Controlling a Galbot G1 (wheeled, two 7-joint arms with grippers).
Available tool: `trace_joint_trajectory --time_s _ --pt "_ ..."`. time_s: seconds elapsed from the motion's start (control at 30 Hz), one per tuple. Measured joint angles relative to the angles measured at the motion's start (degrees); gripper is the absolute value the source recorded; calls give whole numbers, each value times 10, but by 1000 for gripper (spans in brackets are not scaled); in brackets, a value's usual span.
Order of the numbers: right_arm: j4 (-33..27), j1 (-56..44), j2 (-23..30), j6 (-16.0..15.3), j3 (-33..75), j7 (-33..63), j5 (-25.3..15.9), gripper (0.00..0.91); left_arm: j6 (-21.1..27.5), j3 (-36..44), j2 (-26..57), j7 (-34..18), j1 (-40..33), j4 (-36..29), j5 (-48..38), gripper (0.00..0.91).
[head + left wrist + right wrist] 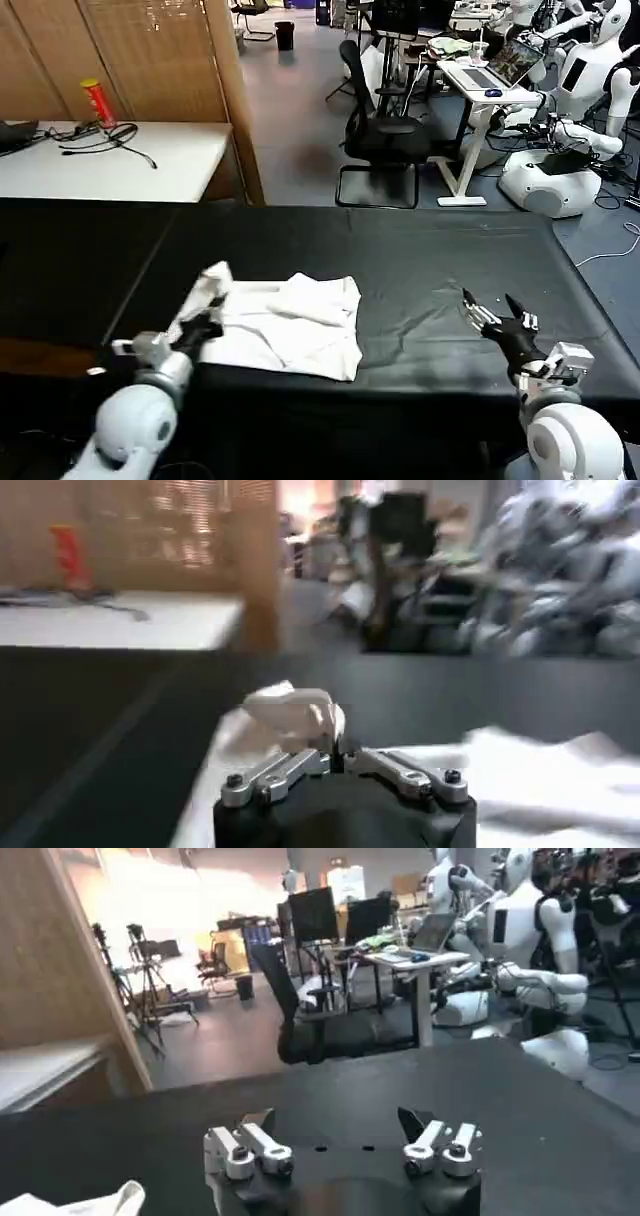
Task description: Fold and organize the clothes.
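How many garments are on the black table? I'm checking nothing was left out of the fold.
1: a white T-shirt lies partly folded on the table's left half, its left edge pinched by the left gripper.

white t-shirt (285, 325), plain; black table cloth (430, 260); red-and-yellow can (98, 102) on white desk (150, 165).

Even indoor light fills the room ahead of me, brightest far back in my right wrist view. My black desk (400, 260) stays dark, without glare. My left wrist view smears with motion blur; the white T-shirt (285, 325) looks washed out.
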Motion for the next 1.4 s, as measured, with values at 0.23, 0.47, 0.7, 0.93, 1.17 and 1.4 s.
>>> trace_joint_trajectory --time_s 0.23,0.47,0.7,0.93,1.17,1.4 --pt "1 -10 11 2 6 -2 -7 878 -3 79 -48 3 -18 7 15 0" --pt "-3 -7 12 2 8 -3 -10 878 -10 117 -101 4 -33 37 27 0" --pt "-7 -3 10 2 5 -4 -12 878 -12 138 -131 13 -34 59 50 0" --pt "-7 -3 6 2 0 -7 -13 878 -34 153 -149 28 -44 90 77 878" --pt "-21 12 -13 8 -29 -16 -14 878 -48 169 -163 52 -50 111 40 878" --pt "-46 45 -51 0 -95 -31 -22 878 -65 149 -142 69 -64 89 56 878"
